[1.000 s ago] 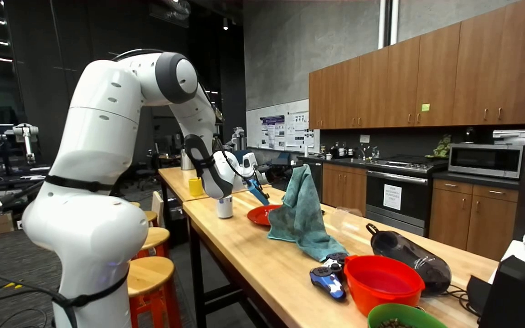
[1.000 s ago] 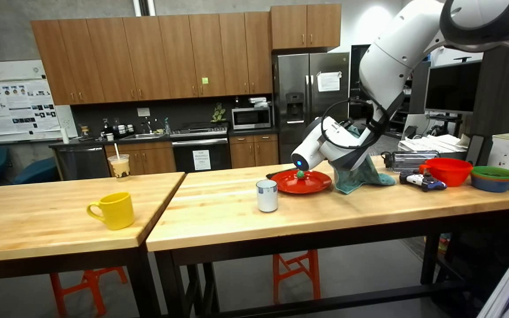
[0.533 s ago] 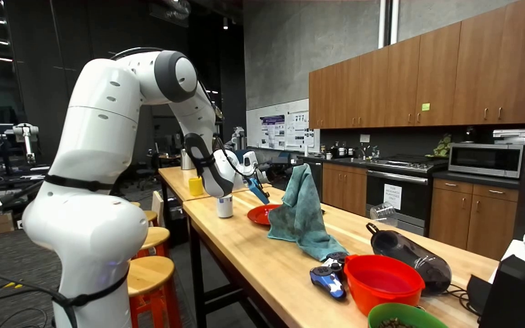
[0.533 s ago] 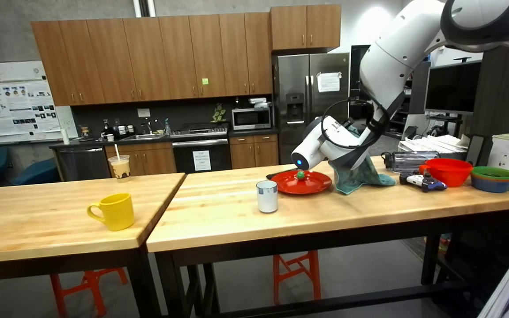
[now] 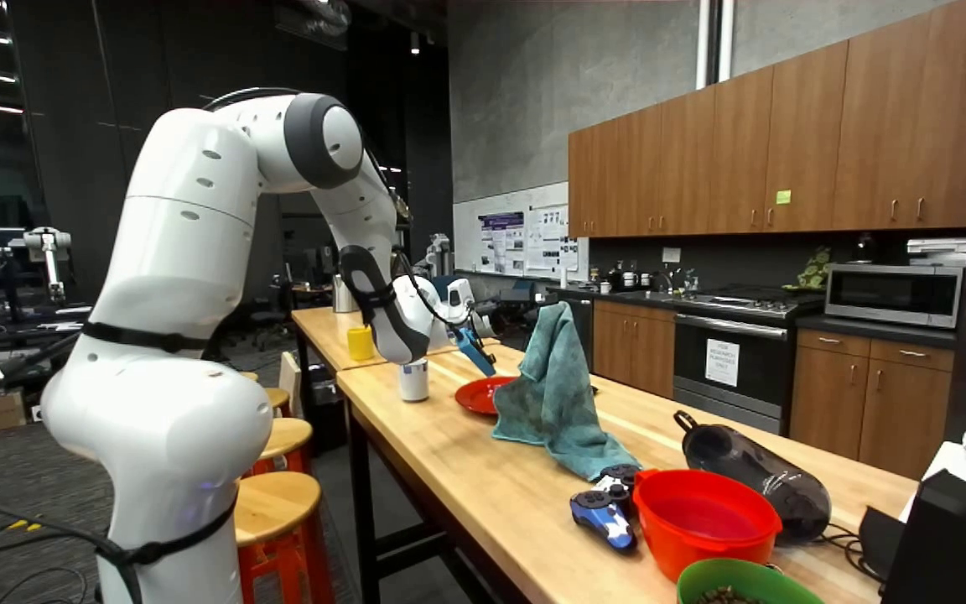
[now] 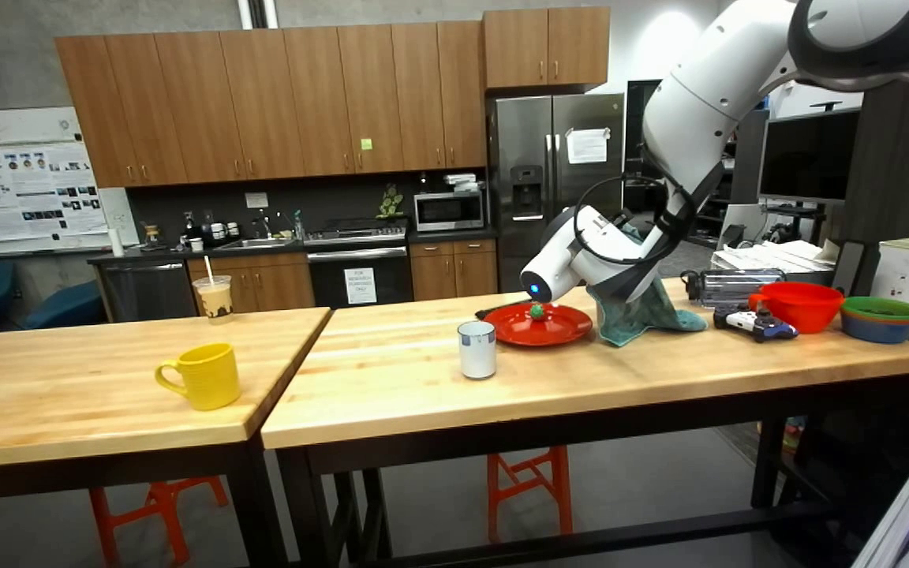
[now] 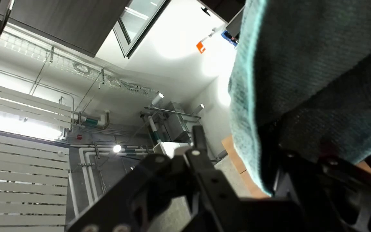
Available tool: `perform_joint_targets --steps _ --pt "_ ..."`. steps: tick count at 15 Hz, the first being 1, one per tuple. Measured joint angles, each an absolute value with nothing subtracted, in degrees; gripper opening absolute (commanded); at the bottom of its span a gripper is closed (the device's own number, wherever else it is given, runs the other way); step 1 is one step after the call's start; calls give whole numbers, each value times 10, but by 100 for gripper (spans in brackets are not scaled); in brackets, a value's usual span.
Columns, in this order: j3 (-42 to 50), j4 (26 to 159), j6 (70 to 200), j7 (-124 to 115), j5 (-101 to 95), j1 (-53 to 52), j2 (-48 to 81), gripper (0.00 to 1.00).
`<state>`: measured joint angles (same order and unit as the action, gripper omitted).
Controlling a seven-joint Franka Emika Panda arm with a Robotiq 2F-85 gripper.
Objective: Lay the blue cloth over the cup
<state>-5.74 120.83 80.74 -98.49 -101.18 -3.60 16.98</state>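
Cloth (image 5: 550,394) is tented up at the gripper (image 7: 237,138), its lower end on the table (image 6: 391,394) just beside the controller (image 6: 754,322). Fingers (image 7: 211,178) look wide: one plain in the wrist view, the other mostly lost behind cloth, so can't swear to the exact gap. White cup (image 6: 477,355) upright on the same table, well apart from the cloth, red plate (image 6: 549,336) between them.

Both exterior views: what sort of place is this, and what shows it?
Probably a robotics lab kitchen: a microwave, an oven sign reading "for research purposes only" and another robot arm.
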Motion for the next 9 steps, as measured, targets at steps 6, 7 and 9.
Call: perform_joint_targets --steps 6,7,9 --pt "-57 1208 807 -985 -1012 -37 170 71" --pt "-58 1208 808 -985 -1011 -37 171 78" --pt "-59 1208 815 -985 -1009 -37 170 91"
